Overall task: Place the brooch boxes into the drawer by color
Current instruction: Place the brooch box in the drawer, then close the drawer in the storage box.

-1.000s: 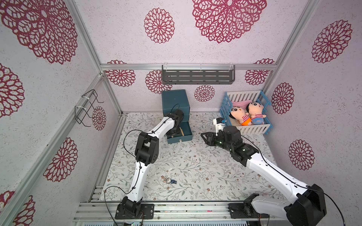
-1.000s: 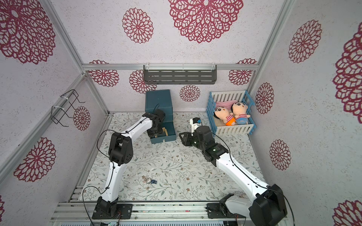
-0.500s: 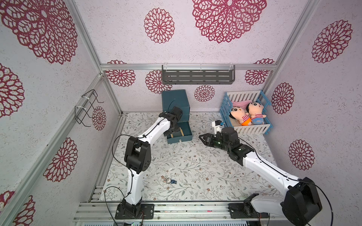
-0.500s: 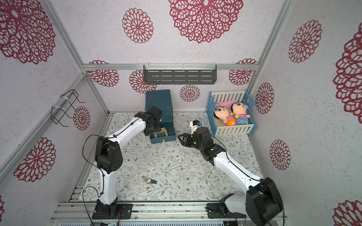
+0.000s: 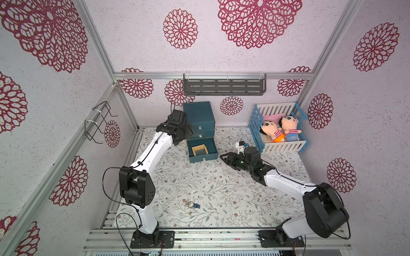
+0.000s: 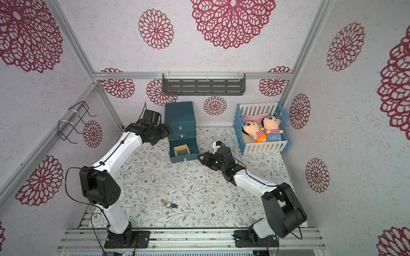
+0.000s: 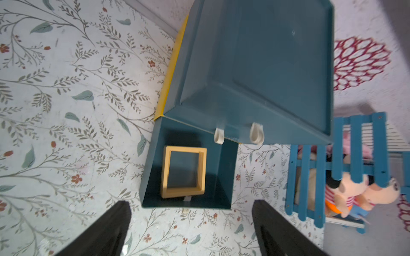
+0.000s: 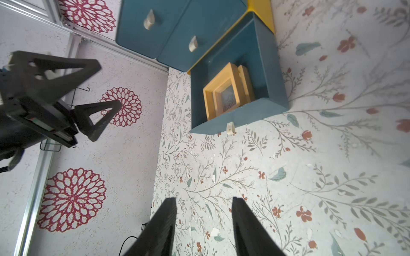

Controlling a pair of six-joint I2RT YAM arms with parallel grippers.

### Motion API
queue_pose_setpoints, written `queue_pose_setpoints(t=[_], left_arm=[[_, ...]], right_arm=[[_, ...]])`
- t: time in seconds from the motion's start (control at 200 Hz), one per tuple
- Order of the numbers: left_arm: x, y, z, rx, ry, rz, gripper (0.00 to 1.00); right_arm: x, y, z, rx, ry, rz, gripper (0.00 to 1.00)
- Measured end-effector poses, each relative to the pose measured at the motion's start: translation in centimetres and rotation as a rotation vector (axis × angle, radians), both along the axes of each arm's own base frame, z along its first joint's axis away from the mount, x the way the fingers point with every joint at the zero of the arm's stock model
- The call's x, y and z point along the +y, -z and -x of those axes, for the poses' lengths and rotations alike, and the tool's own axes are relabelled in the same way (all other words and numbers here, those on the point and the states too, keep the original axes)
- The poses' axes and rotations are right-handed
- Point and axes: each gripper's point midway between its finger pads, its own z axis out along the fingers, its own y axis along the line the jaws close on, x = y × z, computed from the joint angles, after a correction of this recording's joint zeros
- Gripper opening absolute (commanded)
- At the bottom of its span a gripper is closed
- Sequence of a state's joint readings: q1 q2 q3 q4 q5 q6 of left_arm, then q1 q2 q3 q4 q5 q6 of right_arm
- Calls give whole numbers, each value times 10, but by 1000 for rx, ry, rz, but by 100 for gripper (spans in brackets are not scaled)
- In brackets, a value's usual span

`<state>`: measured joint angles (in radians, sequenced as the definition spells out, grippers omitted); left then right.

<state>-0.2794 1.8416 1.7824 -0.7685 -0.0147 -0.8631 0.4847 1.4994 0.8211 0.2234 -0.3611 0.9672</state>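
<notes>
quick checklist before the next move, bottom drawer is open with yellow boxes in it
1. left end effector empty, jaws wide apart: ok
2. right end effector empty, jaws apart: ok
3. yellow-tan boxes inside the bottom drawer: ok
4. boxes sit below the drawer's rim: cannot tell; one lies askew on the other
5. nothing between the right end effector and the drawer front: ok
6. upper two drawers shut: ok
</notes>
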Motion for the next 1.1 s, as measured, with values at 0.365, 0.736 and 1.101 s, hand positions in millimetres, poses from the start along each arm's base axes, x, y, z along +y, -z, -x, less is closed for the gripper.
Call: queue_pose_setpoints(t=[0.365,0.736,1.101], left_arm=[[13,-29,-43,-100,34,133,89],[26,23,-90,-16,39,180,80],[25,21,-102,-38,50,196,63]], right_arm=[[29,63,1,182,17,-147,56],[59,80,-1,224,25,-276,57],[75,90,-21,218,92,-375,54]])
